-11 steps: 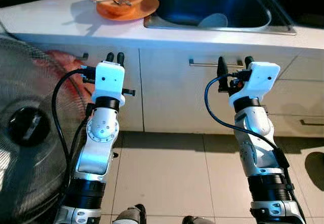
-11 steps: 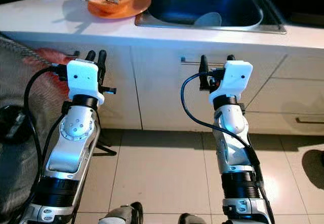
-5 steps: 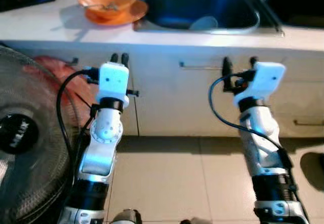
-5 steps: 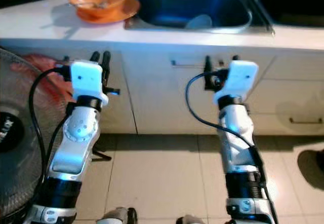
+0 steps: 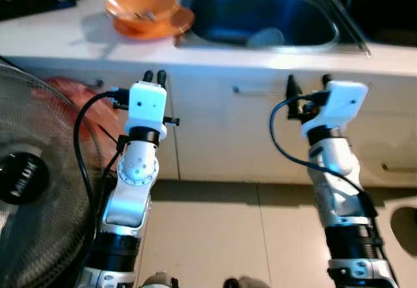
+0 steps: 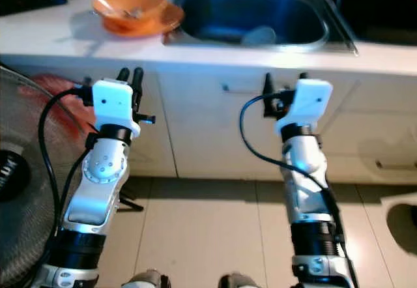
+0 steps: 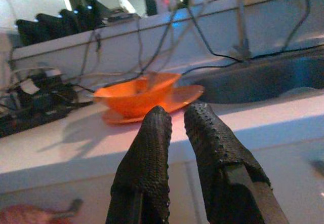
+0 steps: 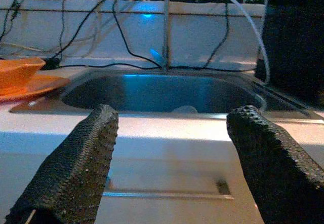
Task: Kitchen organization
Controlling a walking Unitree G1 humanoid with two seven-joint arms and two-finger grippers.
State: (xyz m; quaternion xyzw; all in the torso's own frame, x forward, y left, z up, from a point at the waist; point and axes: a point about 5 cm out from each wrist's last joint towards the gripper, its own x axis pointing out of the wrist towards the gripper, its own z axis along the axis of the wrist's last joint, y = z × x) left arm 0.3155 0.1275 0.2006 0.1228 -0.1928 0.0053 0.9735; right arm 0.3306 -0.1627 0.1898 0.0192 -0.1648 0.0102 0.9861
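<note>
Now, arms: left gripper point(image 5: 154, 76) pinched together on nothing, right gripper point(image 5: 306, 81) spread wide, both raised short of the cabinet front.
Change: view has drifted, grippers barely shifted; no reach begun.
Tabletop point(image 5: 58, 37): orange bowl point(image 5: 142, 6) sits untouched on its plate point(image 5: 179, 22).
Sink point(image 5: 326, 43): pale dish inside.

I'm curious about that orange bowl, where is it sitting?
The orange bowl sits on an orange plate on the counter, just left of the sink.

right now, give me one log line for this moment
left tool: shut, empty, in front of counter edge | right tool: open, empty, facing cabinet front | orange bowl: on plate beside sink | fan: robot's left
</note>
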